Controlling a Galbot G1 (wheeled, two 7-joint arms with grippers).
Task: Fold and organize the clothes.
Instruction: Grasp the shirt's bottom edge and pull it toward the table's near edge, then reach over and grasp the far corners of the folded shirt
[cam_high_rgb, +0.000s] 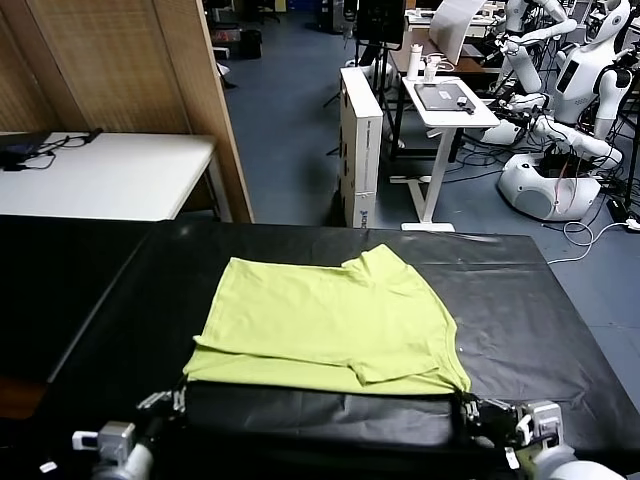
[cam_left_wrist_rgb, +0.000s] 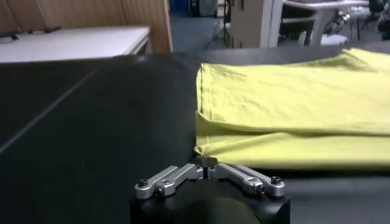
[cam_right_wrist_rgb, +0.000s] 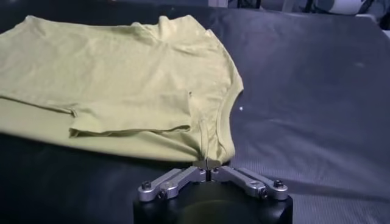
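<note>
Lime-green T-shirt (cam_high_rgb: 325, 325), folded over, flat on black table (cam_high_rgb: 520, 300)

Head camera looks down from above over the black table (cam_high_rgb: 520, 290); both wrist cameras sit low, close to the shared T-shirt (cam_high_rgb: 330, 325) near edge

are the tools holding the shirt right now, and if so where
Yes: each tool, left and right, holds a near corner of the folded T-shirt.
</note>
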